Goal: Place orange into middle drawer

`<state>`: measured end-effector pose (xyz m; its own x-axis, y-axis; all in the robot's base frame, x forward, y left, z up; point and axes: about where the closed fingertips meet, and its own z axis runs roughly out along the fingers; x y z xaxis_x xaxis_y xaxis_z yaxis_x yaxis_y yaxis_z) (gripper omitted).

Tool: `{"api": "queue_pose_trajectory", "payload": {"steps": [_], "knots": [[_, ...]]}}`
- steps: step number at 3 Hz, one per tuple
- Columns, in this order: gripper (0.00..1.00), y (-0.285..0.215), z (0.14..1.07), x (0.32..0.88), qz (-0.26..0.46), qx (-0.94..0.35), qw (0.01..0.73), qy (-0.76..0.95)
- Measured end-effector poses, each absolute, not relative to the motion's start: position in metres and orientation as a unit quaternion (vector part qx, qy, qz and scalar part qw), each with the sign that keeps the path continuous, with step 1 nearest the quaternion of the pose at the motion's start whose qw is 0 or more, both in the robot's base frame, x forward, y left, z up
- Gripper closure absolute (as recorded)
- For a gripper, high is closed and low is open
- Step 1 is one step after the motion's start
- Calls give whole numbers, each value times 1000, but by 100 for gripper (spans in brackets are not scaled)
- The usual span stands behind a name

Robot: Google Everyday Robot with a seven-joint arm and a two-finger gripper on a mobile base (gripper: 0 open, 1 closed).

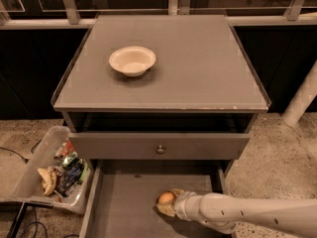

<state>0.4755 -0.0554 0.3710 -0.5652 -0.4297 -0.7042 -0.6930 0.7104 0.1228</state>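
My pincer (167, 207) grasping the orange (166, 198), inside the open middle drawer (124, 202) toward its right side, cream-white bowl (132, 60) on the counter (198, 68) above that drawer

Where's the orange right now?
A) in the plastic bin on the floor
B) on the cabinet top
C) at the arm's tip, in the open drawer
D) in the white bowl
C: the orange sits at the gripper, low inside the open middle drawer near its right side; the white bowl on the cabinet top is empty.
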Motion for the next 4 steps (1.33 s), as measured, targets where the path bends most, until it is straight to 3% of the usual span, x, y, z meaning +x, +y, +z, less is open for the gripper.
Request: {"api": "queue_pose_trajectory", "payload": {"steps": [3, 4], "knots": [[11, -55, 371, 476, 197, -326, 334, 862], [0, -55, 371, 476, 197, -326, 334, 862]]}}
